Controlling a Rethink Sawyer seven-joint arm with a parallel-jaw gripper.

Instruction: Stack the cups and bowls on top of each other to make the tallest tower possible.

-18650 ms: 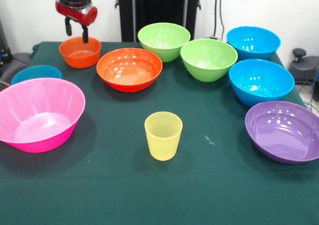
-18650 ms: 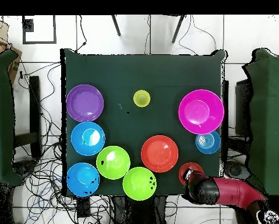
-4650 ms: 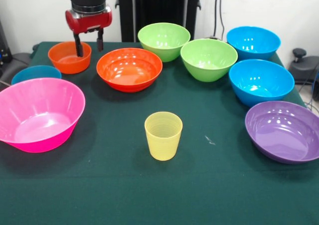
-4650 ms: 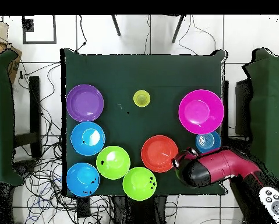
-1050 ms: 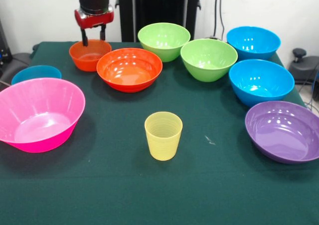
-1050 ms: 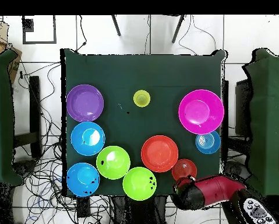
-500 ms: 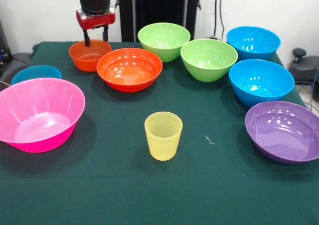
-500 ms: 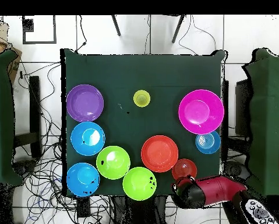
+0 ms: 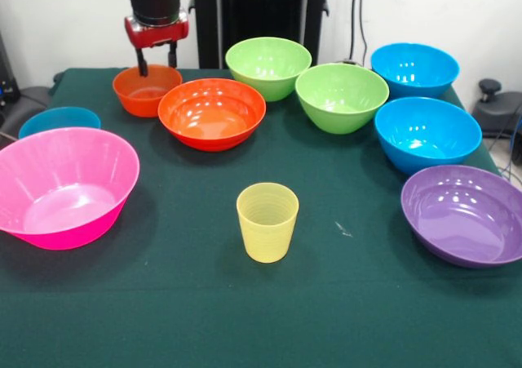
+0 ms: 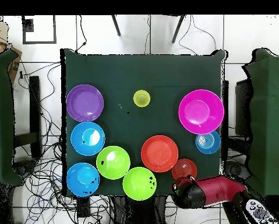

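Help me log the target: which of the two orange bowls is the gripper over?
The small orange bowl at the table's back corner; the gripper hangs open above its far rim. The large orange bowl beside it is wider, shallower and clear of the gripper.

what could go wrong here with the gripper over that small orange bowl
1. The gripper hangs open over the far rim of the small orange bowl; a pinch on that thin, glossy rim may slip or tip the bowl.
2. The big orange bowl sits right beside it, so a skewed lift might knock it.
3. Nothing is stacked yet; a light bowl as base may slide on the table.
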